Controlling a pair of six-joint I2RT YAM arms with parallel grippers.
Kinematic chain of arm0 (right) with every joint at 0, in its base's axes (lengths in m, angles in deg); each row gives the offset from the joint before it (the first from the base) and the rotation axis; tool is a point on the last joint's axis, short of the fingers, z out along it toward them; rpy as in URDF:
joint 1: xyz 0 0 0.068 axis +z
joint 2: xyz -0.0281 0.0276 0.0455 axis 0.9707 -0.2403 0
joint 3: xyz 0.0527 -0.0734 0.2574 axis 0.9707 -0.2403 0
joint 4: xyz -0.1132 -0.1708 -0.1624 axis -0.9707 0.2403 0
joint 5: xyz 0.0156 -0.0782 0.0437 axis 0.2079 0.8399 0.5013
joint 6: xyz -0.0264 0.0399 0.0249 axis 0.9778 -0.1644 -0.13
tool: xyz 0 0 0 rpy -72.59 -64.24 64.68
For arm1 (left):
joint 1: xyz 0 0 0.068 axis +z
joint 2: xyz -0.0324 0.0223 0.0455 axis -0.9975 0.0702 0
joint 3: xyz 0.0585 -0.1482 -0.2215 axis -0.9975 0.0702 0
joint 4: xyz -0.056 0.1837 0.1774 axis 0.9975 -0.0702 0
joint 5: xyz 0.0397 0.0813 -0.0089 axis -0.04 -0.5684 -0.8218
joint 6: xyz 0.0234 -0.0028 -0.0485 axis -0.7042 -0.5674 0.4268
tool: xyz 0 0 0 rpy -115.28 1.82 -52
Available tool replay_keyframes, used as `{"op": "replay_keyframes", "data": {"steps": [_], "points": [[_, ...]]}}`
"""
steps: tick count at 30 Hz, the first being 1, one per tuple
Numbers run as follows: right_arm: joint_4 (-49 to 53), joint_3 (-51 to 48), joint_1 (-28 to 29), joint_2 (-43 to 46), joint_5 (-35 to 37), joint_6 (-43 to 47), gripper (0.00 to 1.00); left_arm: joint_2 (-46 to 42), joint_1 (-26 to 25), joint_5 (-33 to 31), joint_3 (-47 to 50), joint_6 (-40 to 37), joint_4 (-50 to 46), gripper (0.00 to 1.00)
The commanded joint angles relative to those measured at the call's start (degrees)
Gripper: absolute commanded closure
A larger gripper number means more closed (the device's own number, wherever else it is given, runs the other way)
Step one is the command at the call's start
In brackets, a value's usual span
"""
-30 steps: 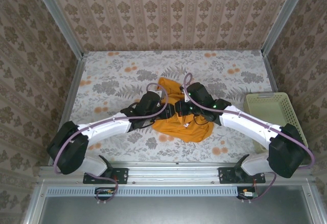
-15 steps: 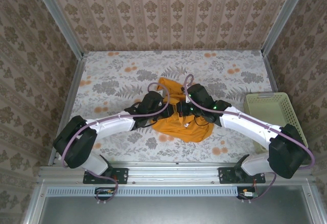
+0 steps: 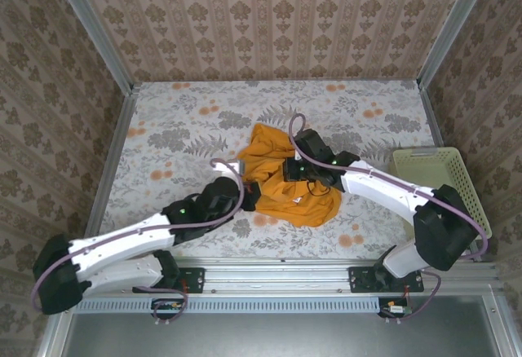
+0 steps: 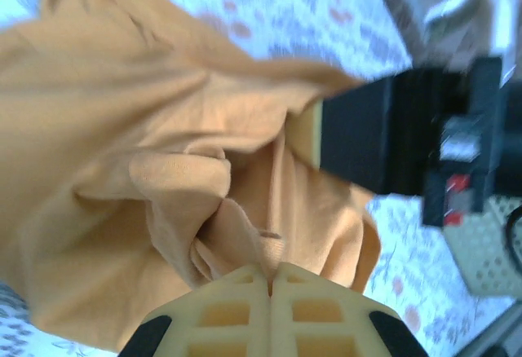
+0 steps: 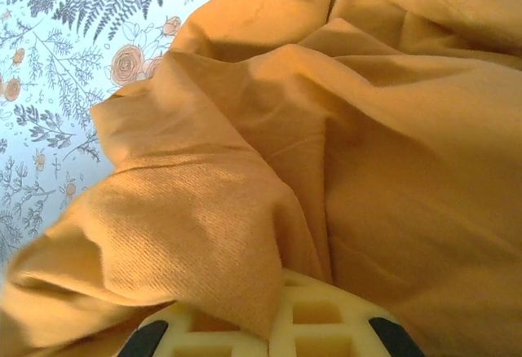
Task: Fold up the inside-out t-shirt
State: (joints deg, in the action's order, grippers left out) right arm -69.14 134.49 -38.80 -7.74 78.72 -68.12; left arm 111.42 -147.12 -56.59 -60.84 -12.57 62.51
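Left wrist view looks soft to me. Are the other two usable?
Left wrist: blurred throughout, t-shirt folds smeared, top right corner washed out. Right wrist: sharp, its weave and the floral table print crisp. Top external: even light, no glare, in focus.

T-shirt [image 5: 391,178] matt soft woven cloth; basket [image 3: 453,165] plastic mesh.

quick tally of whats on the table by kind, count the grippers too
orange t-shirt: 1
cream mesh basket: 1
grippers: 2 (left gripper, right gripper)
total: 4
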Motion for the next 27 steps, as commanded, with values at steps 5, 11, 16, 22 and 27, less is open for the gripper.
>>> {"op": "replay_keyframes", "data": {"steps": [5,11,16,22,27], "points": [[1.17,2.26,0.52,2.8,-0.78,3.2,0.68,-6.39,9.74,0.45,-3.14,-4.35,-9.77,1.0],[6.95,1.47,-0.31,9.18,6.11,5.69,0.5,-8.17,17.54,5.86,-4.29,-5.89,-13.87,1.0],[9.82,-0.74,-4.9,11.53,10.24,5.79,0.33,-12.13,22.54,7.95,-3.63,-7.1,-17.7,1.0],[5.25,0.23,-6.27,5.6,2.22,4.01,0.27,-13.08,25.19,10.77,-3.23,-7.14,-18.9,1.0],[5.45,5.0,-6.36,-3.53,0.25,4.39,0.4,-13.79,26.52,10.79,-4.79,-7.89,-20.76,1.0]]}}
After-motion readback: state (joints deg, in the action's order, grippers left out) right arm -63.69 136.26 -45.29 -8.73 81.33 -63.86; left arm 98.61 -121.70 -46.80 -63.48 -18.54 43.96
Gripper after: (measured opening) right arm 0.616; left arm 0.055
